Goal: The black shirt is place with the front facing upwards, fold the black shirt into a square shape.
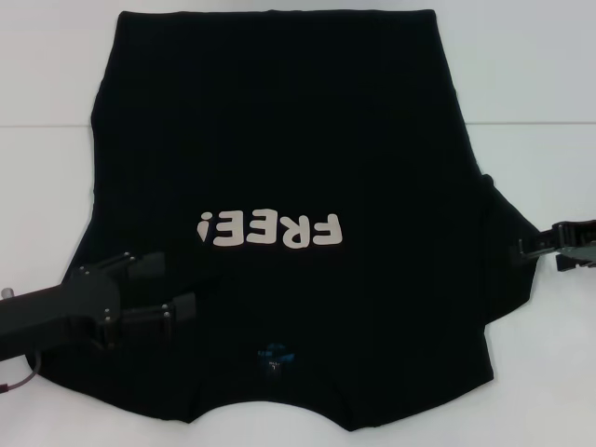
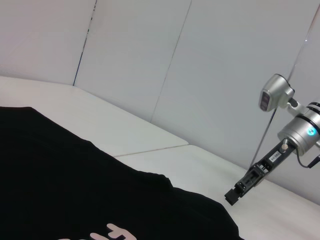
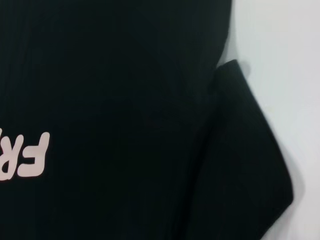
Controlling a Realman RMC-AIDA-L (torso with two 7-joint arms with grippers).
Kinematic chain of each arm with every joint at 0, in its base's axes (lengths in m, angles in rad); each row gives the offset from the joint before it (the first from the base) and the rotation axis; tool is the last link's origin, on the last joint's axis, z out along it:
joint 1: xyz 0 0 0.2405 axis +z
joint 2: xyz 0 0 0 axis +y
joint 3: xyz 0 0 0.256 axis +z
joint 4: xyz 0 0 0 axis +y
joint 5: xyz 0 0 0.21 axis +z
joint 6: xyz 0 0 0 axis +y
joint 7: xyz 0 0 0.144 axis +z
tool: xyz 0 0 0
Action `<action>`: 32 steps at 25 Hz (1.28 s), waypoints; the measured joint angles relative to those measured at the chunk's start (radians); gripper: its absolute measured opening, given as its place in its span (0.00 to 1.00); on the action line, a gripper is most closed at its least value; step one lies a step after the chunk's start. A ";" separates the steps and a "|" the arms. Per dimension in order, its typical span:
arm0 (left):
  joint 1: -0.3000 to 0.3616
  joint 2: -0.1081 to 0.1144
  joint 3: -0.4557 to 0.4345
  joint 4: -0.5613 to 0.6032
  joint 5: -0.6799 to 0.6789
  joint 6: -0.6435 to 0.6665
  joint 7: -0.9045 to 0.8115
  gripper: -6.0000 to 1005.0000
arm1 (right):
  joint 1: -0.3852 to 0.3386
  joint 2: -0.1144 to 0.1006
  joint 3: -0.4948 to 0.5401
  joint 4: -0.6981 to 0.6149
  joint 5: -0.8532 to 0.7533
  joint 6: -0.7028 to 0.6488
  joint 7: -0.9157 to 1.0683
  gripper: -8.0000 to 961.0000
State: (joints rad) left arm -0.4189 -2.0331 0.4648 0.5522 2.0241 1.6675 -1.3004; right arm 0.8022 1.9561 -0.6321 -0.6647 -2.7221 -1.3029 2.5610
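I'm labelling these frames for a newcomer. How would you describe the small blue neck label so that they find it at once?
Start from the large black short-sleeved T-shirt spread over the white table, and find its white "FREE!" lettering. Go from there toward the robot, to the collar edge: the small blue neck label sits there, right of the left gripper. It is the only blue spot on the cloth.

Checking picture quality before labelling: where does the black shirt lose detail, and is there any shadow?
Head view: black shirt reads as flat black, folds barely visible. Right wrist view: soft shadow beside its sleeve, lettering slightly soft.
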 joint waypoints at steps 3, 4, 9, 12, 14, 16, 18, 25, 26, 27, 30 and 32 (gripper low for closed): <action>0.000 0.000 0.000 0.000 0.000 0.000 0.000 0.95 | 0.009 0.000 -0.005 0.032 -0.001 0.020 -0.001 0.93; 0.000 0.000 0.000 0.000 0.000 0.000 0.000 0.95 | 0.011 0.001 -0.009 0.038 -0.001 0.024 -0.001 0.93; -0.001 0.002 0.000 0.000 0.000 -0.001 -0.001 0.95 | 0.015 0.010 -0.022 0.044 -0.001 0.038 -0.002 0.93; -0.001 0.002 0.000 0.000 -0.001 -0.001 -0.002 0.95 | 0.022 0.012 -0.024 0.055 -0.001 0.044 -0.003 0.93; -0.001 0.003 -0.001 0.000 -0.001 -0.001 -0.002 0.95 | 0.027 0.014 -0.026 0.066 -0.001 0.054 -0.005 0.93; -0.001 0.003 -0.001 0.000 -0.001 -0.001 -0.002 0.95 | 0.032 0.015 -0.027 0.075 -0.004 0.067 -0.005 0.92; -0.001 0.004 -0.001 0.000 -0.001 -0.001 -0.002 0.95 | 0.034 0.016 -0.032 0.080 -0.007 0.079 -0.003 0.92; -0.001 0.004 -0.002 0.000 -0.001 -0.002 -0.002 0.95 | 0.035 0.016 -0.076 0.083 -0.009 0.110 0.008 0.76; -0.001 0.004 -0.002 0.000 -0.001 -0.002 -0.002 0.95 | 0.035 0.016 -0.077 0.083 -0.009 0.112 0.008 0.71; 0.000 0.004 -0.002 0.000 -0.001 -0.002 -0.002 0.95 | 0.035 0.016 -0.077 0.083 -0.009 0.113 0.008 0.66; 0.000 0.004 -0.002 0.000 -0.001 -0.001 -0.002 0.94 | 0.035 0.017 -0.077 0.082 -0.009 0.115 0.008 0.52; 0.000 0.004 -0.002 0.000 -0.001 -0.001 -0.002 0.94 | 0.036 0.017 -0.077 0.079 -0.010 0.115 0.008 0.42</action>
State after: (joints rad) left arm -0.4190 -2.0289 0.4627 0.5519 2.0232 1.6663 -1.3024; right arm 0.8380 1.9731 -0.7089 -0.5856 -2.7319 -1.1874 2.5694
